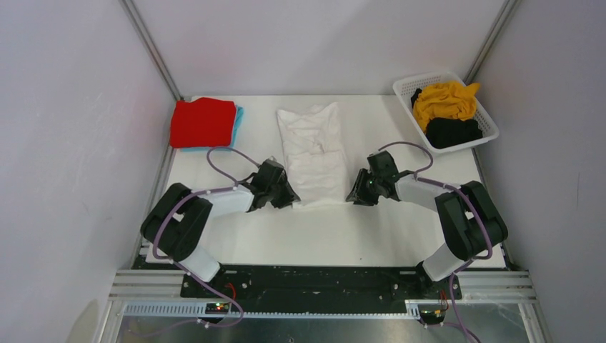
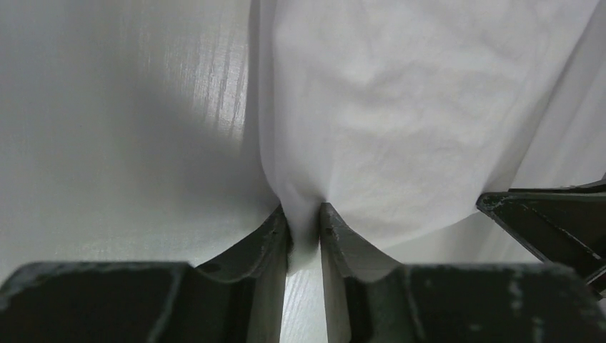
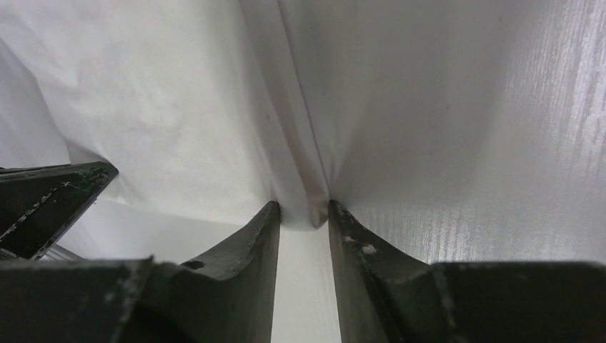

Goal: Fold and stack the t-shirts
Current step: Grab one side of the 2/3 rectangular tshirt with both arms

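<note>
- My left gripper (image 2: 305, 214) is pinched tight on a tuck of the soft white cotton t-shirt (image 1: 314, 146), at the shirt's near corner, about 7 o'clock from its middle.
- My right gripper (image 3: 304, 211) is clamped the same way on the other near corner, about 5 o'clock, and the cloth gathers into a ridge at its fingertips.
- The white shirt lies folded into a narrow strip at the middle of the white table (image 1: 321, 236). It runs from 12 to 6 o'clock, with its near hem between the two grippers.
- At 10 o'clock from it, a folded red cotton t-shirt (image 1: 203, 121) rests on a folded light blue t-shirt (image 1: 239, 118), which shows only as a thin edge.
- At 2 o'clock, a white slotted plastic basket (image 1: 404, 87) holds a crumpled mustard yellow t-shirt (image 1: 444, 100). A crumpled black t-shirt (image 1: 452, 132) touches it on the near side.
</note>
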